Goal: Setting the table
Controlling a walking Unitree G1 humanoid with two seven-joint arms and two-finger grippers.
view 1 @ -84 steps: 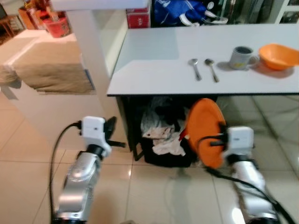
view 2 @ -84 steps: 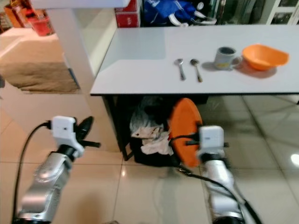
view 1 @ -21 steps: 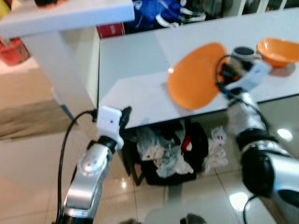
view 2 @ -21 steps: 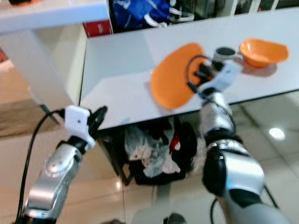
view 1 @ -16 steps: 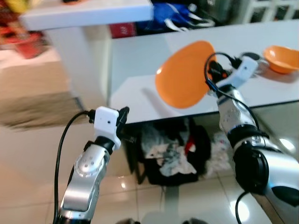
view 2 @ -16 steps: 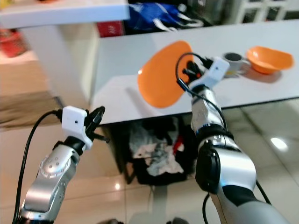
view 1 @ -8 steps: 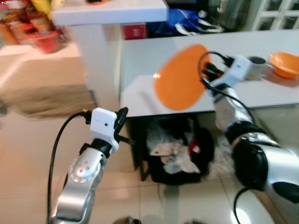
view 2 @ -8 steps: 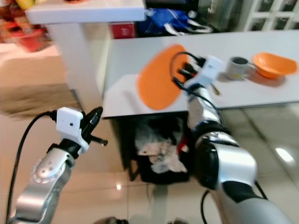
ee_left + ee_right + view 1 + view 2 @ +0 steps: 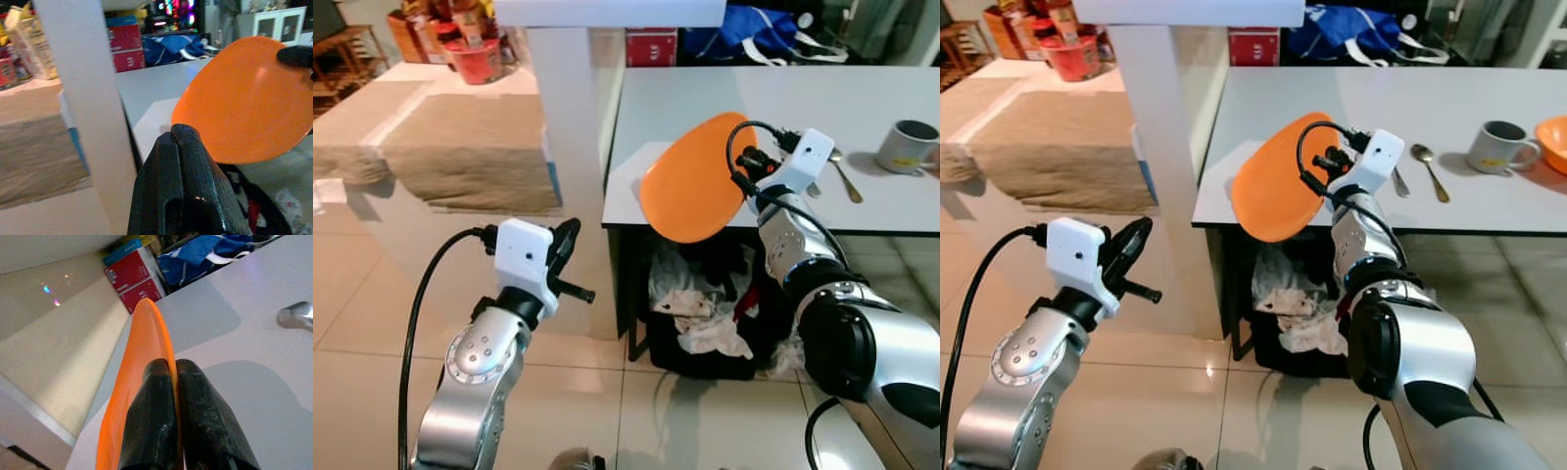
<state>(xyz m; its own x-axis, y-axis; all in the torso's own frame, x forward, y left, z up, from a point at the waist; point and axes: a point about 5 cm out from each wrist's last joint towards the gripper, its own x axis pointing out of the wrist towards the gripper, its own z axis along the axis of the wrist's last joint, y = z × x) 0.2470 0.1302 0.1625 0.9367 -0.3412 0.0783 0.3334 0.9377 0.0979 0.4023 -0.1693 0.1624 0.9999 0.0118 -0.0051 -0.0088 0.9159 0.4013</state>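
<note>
A tilted orange plate (image 9: 690, 181) hangs over the front left corner of the white table (image 9: 724, 93). My right gripper (image 9: 751, 163) is shut on its rim; in the right wrist view both black fingers (image 9: 156, 401) pinch the plate (image 9: 142, 347) edge-on. Further right on the table lie two spoons (image 9: 1430, 171), a grey mug (image 9: 1498, 145) and an orange bowl (image 9: 1555, 129). My left gripper (image 9: 564, 241) hovers low, left of the table, shut on nothing, its fingers (image 9: 188, 186) pressed together.
A white pillar (image 9: 570, 127) stands at the table's left end. A dark basket of crumpled cloths (image 9: 700, 313) sits under the table. A beige mat (image 9: 450, 147) and red containers (image 9: 475, 54) lie to the left. A blue bag (image 9: 1371, 34) is behind the table.
The camera has swung, so the table now sits further right. My right gripper keeps the plate, which has come a little nearer the table's front left corner. The left arm has shifted and risen a little.
</note>
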